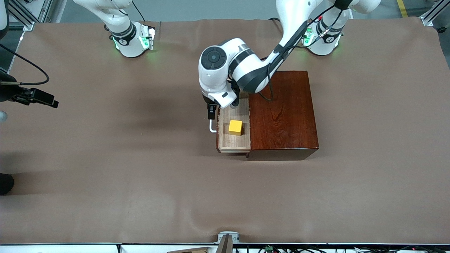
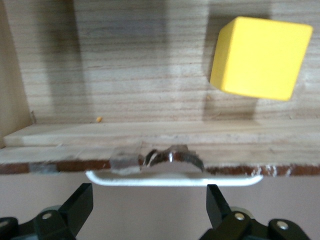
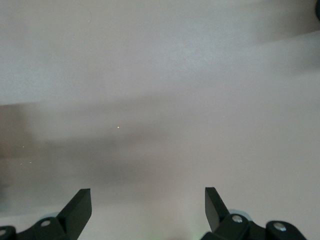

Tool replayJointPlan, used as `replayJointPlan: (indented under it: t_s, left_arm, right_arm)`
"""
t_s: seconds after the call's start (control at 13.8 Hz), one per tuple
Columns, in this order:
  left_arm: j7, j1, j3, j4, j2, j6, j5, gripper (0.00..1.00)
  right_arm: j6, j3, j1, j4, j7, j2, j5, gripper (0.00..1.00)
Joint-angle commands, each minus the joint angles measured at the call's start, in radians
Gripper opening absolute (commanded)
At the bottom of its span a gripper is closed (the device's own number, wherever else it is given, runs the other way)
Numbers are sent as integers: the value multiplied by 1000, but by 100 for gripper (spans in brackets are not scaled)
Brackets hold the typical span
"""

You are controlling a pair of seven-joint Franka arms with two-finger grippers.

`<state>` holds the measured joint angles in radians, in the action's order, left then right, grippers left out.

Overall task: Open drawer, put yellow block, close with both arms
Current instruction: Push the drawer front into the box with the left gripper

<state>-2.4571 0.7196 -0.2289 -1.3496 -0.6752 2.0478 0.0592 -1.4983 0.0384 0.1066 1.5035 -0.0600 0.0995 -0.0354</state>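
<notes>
Table edge: bare brown cloth [image 1: 225, 196] nearest the front camera; wide open room there, nothing lying on it
Drawer: drawer [image 1: 235, 140] pulled out of the cabinet toward the right arm's end of the table; pale tray fully exposed; white handle [image 1: 212, 127] on its dark front
Yellow block: yellow block [image 1: 235, 127] rests inside the drawer tray, on its floor, apart from the walls; the left wrist view shows it [image 2: 261, 57] sitting square on the wood grain
Left gripper: left gripper [image 1: 211, 111] hangs just over the drawer front, above the handle; fingers spread wide, nothing held; in the left wrist view the handle bar [image 2: 175, 179] lies between the two fingertips [image 2: 80, 205], not touched as far as I can tell
Cabinet: mahogany cabinet [image 1: 281, 112] stands toward the left arm's end, beside the open tray; its top is partly crossed by the left arm's forearm
Right gripper: right gripper [image 3: 147, 210] waits over bare cloth at the right arm's end; fingers wide, empty; well apart from the drawer
Step in hand: judged to be the closing; block is already in, drawer still open
Next move: likely a push on the drawer front toward the cabinet; right arm would need to come across to share it; contact should land flat on the front, not on the thin bar
Edges and room: open cloth in front of the drawer gives a free approach; tray walls are low, so the block should clear the cabinet mouth; risk is a skewed push jamming the tray
</notes>
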Motion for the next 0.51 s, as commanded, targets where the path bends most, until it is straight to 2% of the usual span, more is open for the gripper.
replayJointPlan:
  t_s: [0.0, 0.29, 0.43]
  left_arm:
    - [-68, 3, 8, 26, -12, 12, 65, 100]
    - [-74, -29, 10, 18, -3, 3, 96, 100]
    - [-72, -37, 11, -2, 2, -20, 99, 100]
  right_arm:
    - [4, -1, -25, 3, 11, -17, 12, 100]
    - [4, -72, -100, 3, -17, -15, 14, 100]
    - [4, -72, -85, 3, -18, -15, 11, 100]
